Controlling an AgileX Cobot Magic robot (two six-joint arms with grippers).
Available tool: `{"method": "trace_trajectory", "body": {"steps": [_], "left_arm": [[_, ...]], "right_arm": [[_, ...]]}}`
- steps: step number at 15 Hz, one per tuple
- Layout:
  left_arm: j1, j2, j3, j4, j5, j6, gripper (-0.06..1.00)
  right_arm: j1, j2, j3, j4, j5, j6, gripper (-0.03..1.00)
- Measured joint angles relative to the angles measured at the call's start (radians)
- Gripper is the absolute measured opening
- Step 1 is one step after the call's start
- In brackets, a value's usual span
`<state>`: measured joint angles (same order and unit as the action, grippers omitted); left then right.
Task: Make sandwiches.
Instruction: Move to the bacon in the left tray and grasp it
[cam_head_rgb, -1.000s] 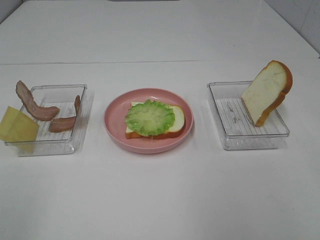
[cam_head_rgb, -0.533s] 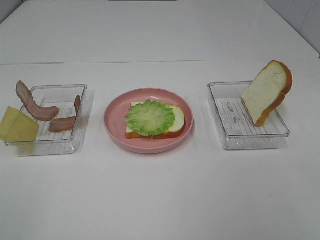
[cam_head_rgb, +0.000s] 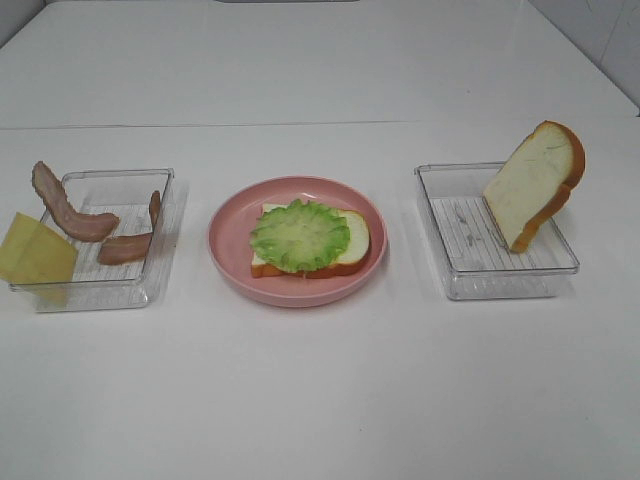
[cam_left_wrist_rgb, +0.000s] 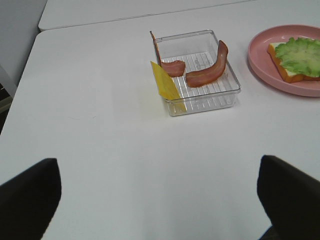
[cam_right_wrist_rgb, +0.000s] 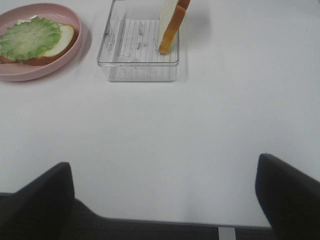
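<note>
On the pink plate (cam_head_rgb: 228, 262) lies one white bread slice (cam_head_rgb: 356, 238) with frilly green lettuce (cam_head_rgb: 298, 235) on top. A second bread slice (cam_head_rgb: 530, 185) leans upright on the right rim of the right clear tray (cam_head_rgb: 500, 282). Bacon strips (cam_head_rgb: 72, 212) and a yellow cheese square (cam_head_rgb: 35, 250) rest in and over the left clear tray (cam_head_rgb: 100, 295). Neither gripper shows in the exterior high view. My left gripper (cam_left_wrist_rgb: 157, 165) is open over bare table short of the bacon (cam_left_wrist_rgb: 205, 75). My right gripper (cam_right_wrist_rgb: 162, 165) is open, short of the leaning bread slice (cam_right_wrist_rgb: 170, 25).
The white table has a seam running across behind the trays. In the left wrist view the table's left edge lies far from the left tray (cam_left_wrist_rgb: 200, 102). In the right wrist view the table's near edge shows below the fingers (cam_right_wrist_rgb: 290, 200).
</note>
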<state>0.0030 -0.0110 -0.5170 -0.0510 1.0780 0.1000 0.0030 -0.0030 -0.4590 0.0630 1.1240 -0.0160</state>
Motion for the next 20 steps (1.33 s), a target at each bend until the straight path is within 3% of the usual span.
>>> {"method": "trace_trajectory", "body": {"steps": [11, 14, 16, 20], "left_arm": [[0.000, 0.076, -0.003, -0.001, 0.007, -0.011, 0.99], [0.000, 0.298, -0.088, -0.001, 0.053, -0.056, 0.99], [0.000, 0.578, -0.243, -0.001, 0.126, -0.094, 0.99], [0.000, 1.047, -0.516, 0.009, 0.137, -0.100, 0.99]], "right_arm": [[0.001, 0.000, 0.006, 0.016, -0.009, -0.014, 0.94], [0.001, 0.000, 0.006, 0.017, -0.009, -0.014, 0.94], [0.001, 0.000, 0.006, 0.018, -0.009, -0.014, 0.94], [0.001, 0.000, 0.006, 0.018, -0.009, -0.014, 0.94]]}}
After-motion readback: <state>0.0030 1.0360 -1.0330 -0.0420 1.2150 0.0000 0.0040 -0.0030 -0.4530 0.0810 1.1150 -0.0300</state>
